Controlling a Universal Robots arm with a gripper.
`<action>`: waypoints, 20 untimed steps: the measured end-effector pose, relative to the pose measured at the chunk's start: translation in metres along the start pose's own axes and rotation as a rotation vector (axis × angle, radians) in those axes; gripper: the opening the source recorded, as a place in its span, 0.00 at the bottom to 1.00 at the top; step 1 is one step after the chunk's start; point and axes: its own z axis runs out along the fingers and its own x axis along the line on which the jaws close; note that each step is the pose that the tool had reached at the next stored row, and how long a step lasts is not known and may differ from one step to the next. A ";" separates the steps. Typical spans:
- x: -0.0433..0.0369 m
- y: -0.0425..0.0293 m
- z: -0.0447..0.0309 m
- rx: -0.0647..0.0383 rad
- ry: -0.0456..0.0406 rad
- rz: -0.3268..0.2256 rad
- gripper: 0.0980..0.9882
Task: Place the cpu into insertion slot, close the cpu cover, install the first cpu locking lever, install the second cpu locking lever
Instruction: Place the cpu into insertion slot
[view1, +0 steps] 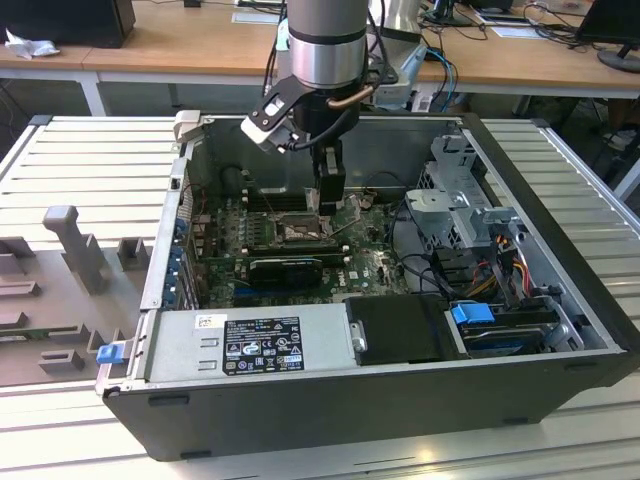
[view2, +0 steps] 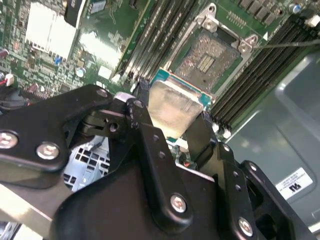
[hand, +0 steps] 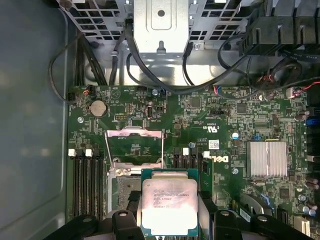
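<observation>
The cpu (hand: 169, 207) is clamped flat, metal top up, between the two black fingers of the tool (view2: 172, 117), which is closed on the chip's opposite edges and hangs low over the green motherboard (view1: 372, 262) inside the open computer case (view1: 330, 400). The insertion slot (view2: 207, 57) lies bare and just ahead of the chip, away from the tool's body, so the chip overlaps its near edge rather than sitting squarely above it. Their sides look roughly parallel, and the cpu cover (hand: 135, 134) appears swung open on the chip's side of the slot.
</observation>
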 end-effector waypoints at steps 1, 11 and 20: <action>0.0000 0.0000 0.0005 0.000 0.0000 0.000 0.49; -0.0001 -0.0006 0.0066 0.002 -0.0001 0.001 0.49; -0.0002 -0.0011 0.0129 0.006 -0.0002 0.002 0.49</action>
